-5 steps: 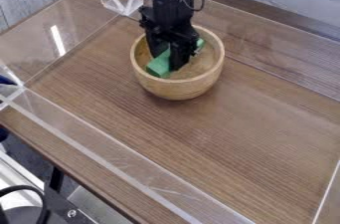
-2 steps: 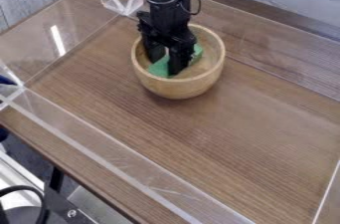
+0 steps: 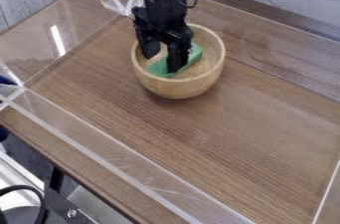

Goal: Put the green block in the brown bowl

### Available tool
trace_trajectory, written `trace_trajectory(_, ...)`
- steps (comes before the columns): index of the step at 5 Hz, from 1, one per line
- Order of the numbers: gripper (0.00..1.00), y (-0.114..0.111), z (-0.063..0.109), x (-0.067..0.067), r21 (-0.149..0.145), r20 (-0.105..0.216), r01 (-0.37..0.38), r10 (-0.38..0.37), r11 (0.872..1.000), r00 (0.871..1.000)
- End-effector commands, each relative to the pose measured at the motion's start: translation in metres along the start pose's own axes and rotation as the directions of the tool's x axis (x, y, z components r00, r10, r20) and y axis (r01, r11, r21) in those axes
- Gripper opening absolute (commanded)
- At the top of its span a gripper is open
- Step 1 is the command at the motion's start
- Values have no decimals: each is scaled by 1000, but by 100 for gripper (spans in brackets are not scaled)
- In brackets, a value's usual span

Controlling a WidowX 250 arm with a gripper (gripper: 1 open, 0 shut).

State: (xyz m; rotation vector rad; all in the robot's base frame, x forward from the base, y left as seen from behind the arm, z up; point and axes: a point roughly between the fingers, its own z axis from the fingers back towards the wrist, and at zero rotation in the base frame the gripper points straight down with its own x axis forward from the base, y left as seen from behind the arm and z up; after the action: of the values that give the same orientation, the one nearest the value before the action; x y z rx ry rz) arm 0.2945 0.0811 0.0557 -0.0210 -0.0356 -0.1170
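Camera view: we find the gripper (image 3: 165, 54) with jaws apart, pointing down into the brown bowl (image 3: 177, 82); the green block (image 3: 185, 60) lies inside (partly hidden), directly beneath, seemingly released.

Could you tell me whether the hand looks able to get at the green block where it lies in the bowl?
Probably yes: the hand hangs open right over the green block inside the brown bowl, and nothing lies between them.
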Motion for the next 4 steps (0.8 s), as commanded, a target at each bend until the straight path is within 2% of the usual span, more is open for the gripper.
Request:
trace_trajectory(1, 100, 5, 28, 6, 25, 82, -11, 9, 1000, 997)
trace_trajectory(2, 100, 5, 36, 6, 24, 97, -14, 11, 1000, 995)
trace_trajectory(4, 100, 6, 38, 6, 23, 102, -17, 15, 1000, 995)
